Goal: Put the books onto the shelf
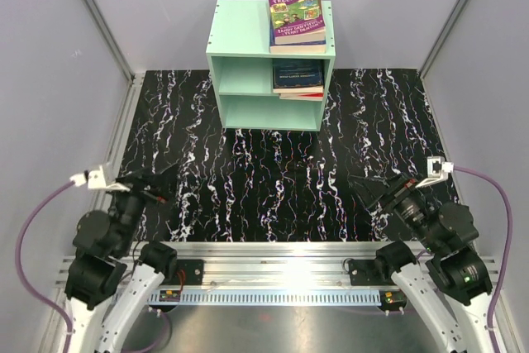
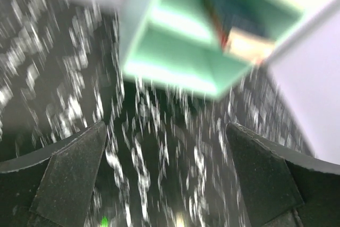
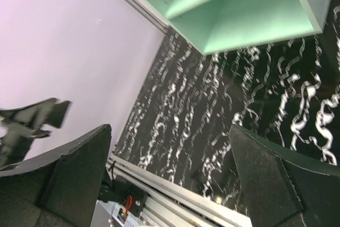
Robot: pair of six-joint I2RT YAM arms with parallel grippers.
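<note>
The purple Treehouse book (image 1: 296,16) lies flat on the shelf (image 1: 240,32) top at upper centre, dark blue books (image 1: 298,76) stacked in its upper compartment, so the left tool (image 2: 166,127) and right tool (image 3: 170,129) gape empty by the bottom corners, apparently with nothing left to fetch.

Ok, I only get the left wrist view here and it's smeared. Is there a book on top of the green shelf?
Observer: Yes, a purple Treehouse book lies flat on the shelf, on its top toward the right side.
Operator: And the blur in the upper compartment?
Observer: A dark blue book lying on another book with a red edge.
Operator: The right tool?
Observer: The right tool is open, holding nothing, high over the table near its base.
</note>
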